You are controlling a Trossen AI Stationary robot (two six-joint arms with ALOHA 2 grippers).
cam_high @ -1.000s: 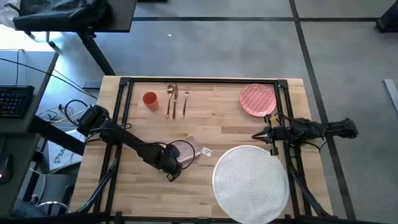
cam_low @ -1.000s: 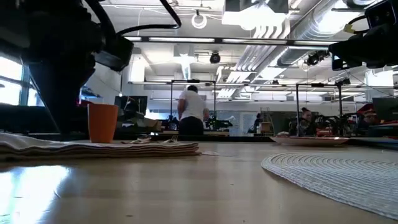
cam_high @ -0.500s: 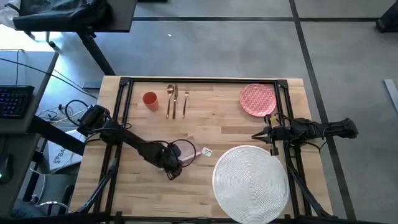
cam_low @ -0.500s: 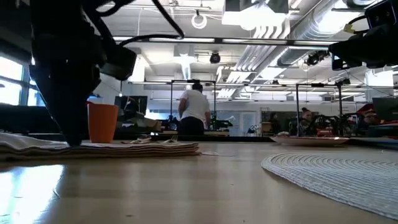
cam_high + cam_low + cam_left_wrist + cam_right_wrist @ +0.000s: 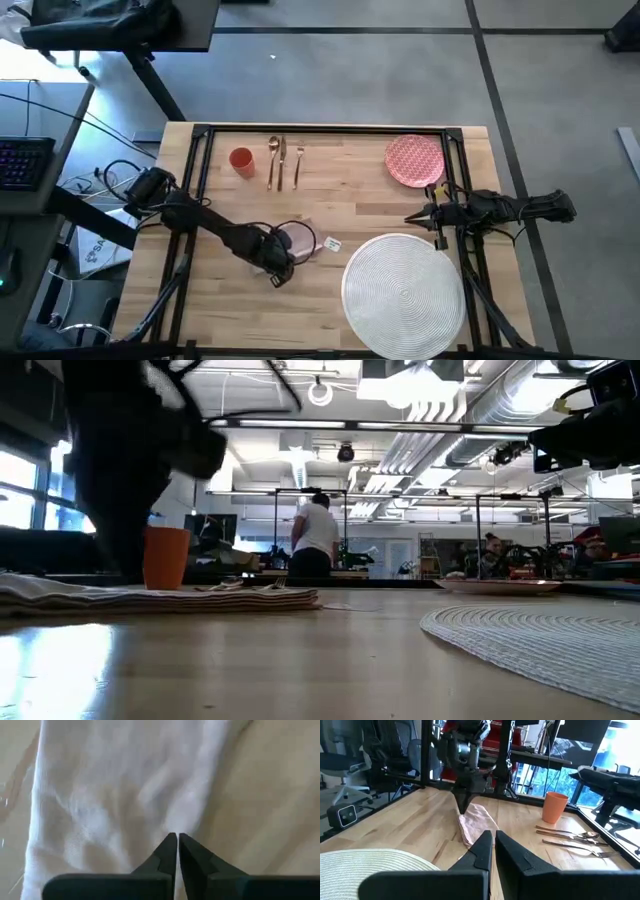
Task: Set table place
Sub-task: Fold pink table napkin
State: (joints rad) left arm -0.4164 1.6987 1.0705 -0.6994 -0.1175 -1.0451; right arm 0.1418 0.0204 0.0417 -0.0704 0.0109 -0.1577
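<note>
The worktop (image 5: 330, 200) is a light-wood butcher-block top carrying every item of the place setting. Clock directions refer to the high view, with 12 o'clock at the far edge.

1. Placemat. The round white woven placemat (image 5: 403, 293) lies at about 5 o'clock, near the front edge. Nothing rests on it yet, so judge the task as early.

2. Plate. The red-patterned plate (image 5: 415, 160) sits at about 2 o'clock, apart from the placemat.

3. Napkin. The beige-pink napkin (image 5: 305, 243) lies folded near the centre, at about 7 o'clock, just beside the placemat's left rim. This is the item of the step in hand.

4. Cup and cutlery. The orange-red cup (image 5: 241, 159) stands at 11 o'clock; the gold-toned cutlery (image 5: 283, 161) lies just beside it, toward 12 o'clock.

5. Left gripper (image 5: 177, 838). Its jaws are pressed together, tips down against the napkin cloth. The wrist view does not show a fold caught between them, so treat the grip as unconfirmed. Procedure: pinch all layers at one edge, lift only enough to clear the wood, and carry toward 4 o'clock beside the placemat. Lower flat to avoid bunching.

6. Right gripper (image 5: 493, 840). Its jaws are closed on nothing; it waits at 3 o'clock, between plate and placemat.
</note>
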